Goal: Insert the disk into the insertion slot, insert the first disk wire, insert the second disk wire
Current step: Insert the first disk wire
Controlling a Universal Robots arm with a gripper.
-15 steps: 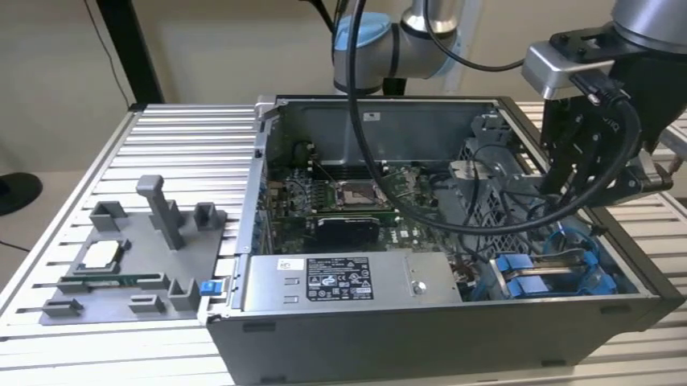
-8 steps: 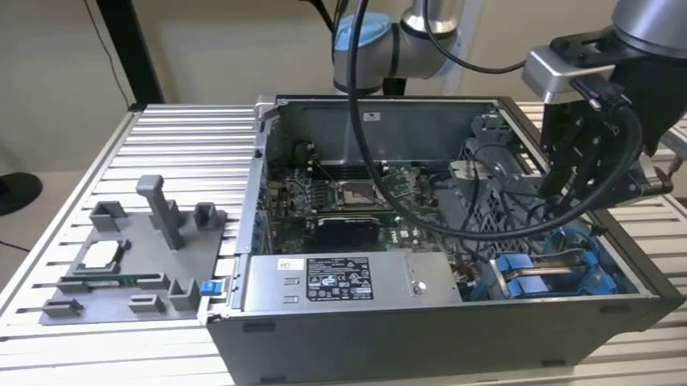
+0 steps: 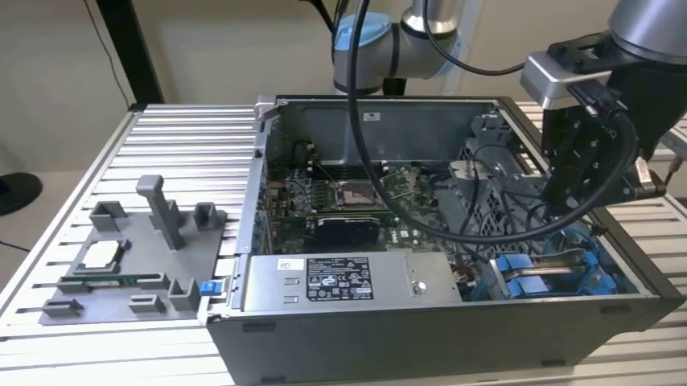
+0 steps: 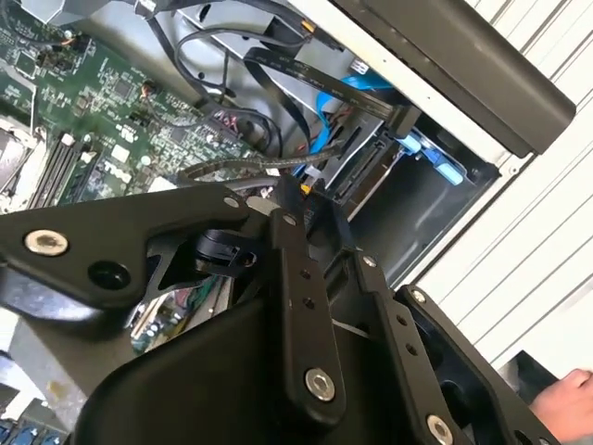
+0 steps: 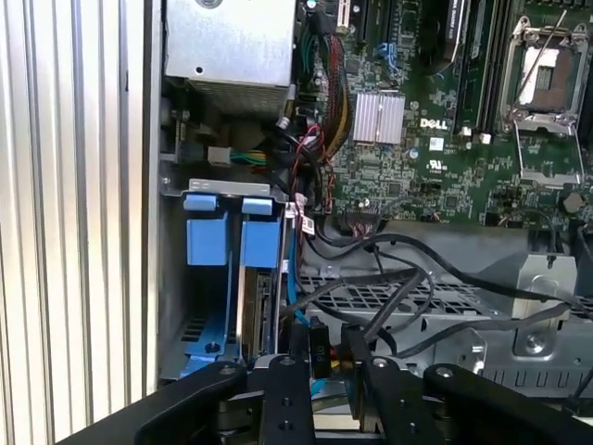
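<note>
In the first wrist view the disk (image 5: 252, 311) stands edge-on inside the insertion slot (image 5: 206, 345), its blue carrier tab (image 5: 259, 243) beside a second blue tab (image 5: 206, 239). My gripper (image 5: 321, 357) hangs just above the drive cage next to the disk, with a small black wire connector (image 5: 320, 345) held between its black fingers (image 5: 285, 382). A thin blue cable (image 5: 291, 297) runs down beside the disk. In the exterior view my gripper (image 3: 564, 197) hovers over the cage, above the blue bay (image 3: 536, 277). The second wrist view shows my gripper (image 4: 315, 211) amid black cables.
A grey power supply with a white sticker (image 3: 338, 281) sits in front of the motherboard (image 3: 355, 201). Loose black cables (image 5: 398, 287) cross the perforated cage. A grey fixture tray (image 3: 140, 257) lies at the exterior view's left. A hand (image 4: 565, 394) shows outside the case.
</note>
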